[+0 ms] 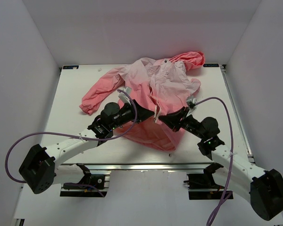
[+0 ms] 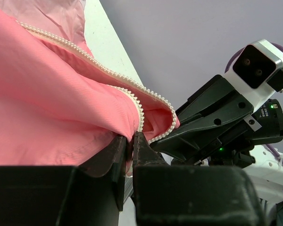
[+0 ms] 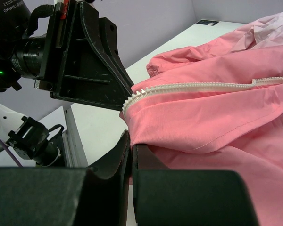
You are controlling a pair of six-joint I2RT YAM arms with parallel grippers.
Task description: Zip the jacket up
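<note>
So the jacket point(image 1: 167, 82) is spread across the middle of the table point(image 1: 85, 146), hood point(image 1: 191, 59) up toward the far right corner and one sleeve point(image 1: 96, 96) trailing toward the left edge, with the hem end pointing at the near edge. Both arms meet right at that hem. The left gripper point(image 2: 130, 143) is clamped down on a fold of pink cloth just beside the bottom of the zipper point(image 3: 203, 86), and the right gripper point(image 3: 130, 150) is pinching the other front panel the same way, tips nearly touching each other. Makes sense to me: thin slippery fabric like this flops everywhere, so you grab both panels low down to line the two rows of teeth up and keep the bottom taut. The teeth are open along the length I can see. There's a small white bump farther up the row in the right wrist view that might be the slider, but I honestly can't tell. I'd say it's early going — bottom ends being brought together, nothing zipped yet. Main risk is the cloth sliding out of a pinch.
</note>
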